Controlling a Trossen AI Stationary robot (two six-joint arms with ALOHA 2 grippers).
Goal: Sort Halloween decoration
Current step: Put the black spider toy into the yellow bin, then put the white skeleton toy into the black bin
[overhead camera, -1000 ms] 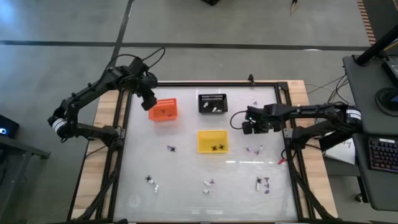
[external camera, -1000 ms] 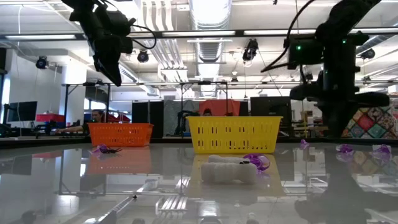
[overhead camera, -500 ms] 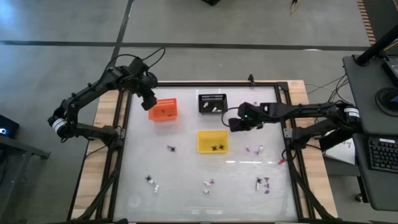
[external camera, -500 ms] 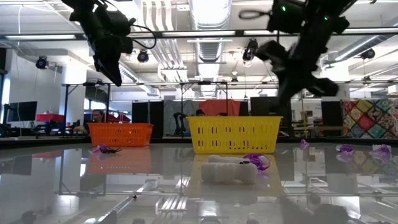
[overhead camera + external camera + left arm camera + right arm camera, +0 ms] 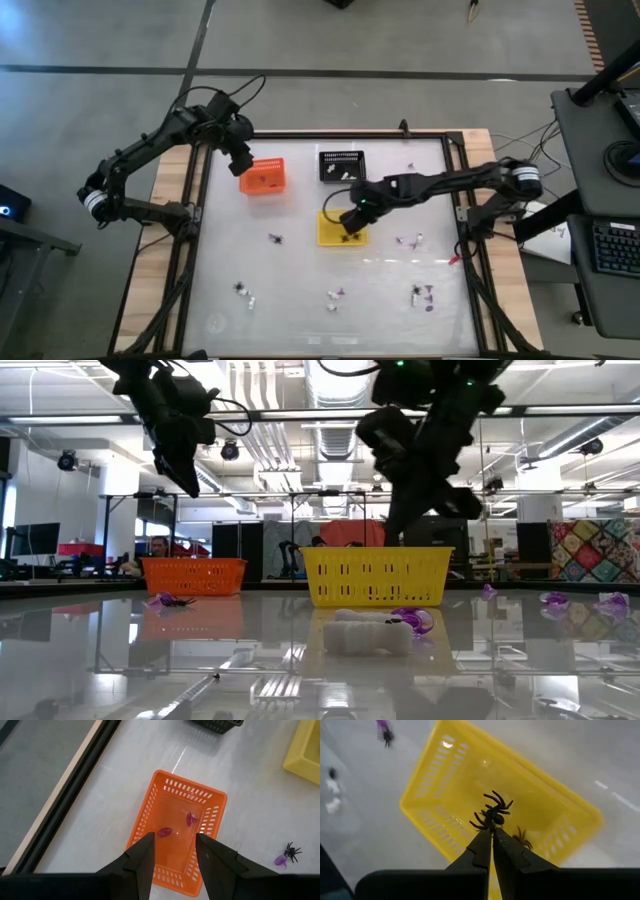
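The Halloween decoration is a scatter of tiny black spiders, purple and white pieces. One black spider (image 5: 492, 812) sits at the tips of my right gripper (image 5: 492, 831), which is shut on it above the yellow basket (image 5: 328, 236). A second spider (image 5: 521, 839) lies on that basket's floor. My left gripper (image 5: 174, 842) hangs open over the orange basket (image 5: 145, 822), touching nothing; two purple pieces (image 5: 190, 819) lie inside it. The black basket (image 5: 342, 157) holds white pieces. Loose pieces (image 5: 274, 238) lie flat on the table. My right gripper pinches the black spider by its underside (image 5: 491, 824) between its two fingertips. The fingers slant down from the table's right side. The spider sticks out past the tips with its legs spread, lifted clear above the yellow basket's inside.
More loose pieces lie near the front of the table (image 5: 335, 295) and at the right (image 5: 408, 240), (image 5: 425, 295), with a few at the front left (image 5: 242, 290). A dark frame (image 5: 200, 230) borders the white table top.
My right gripper has swung from the table's right side toward the left, rising a little and rolling its wrist, and now hangs over the yellow basket. It has stayed shut.
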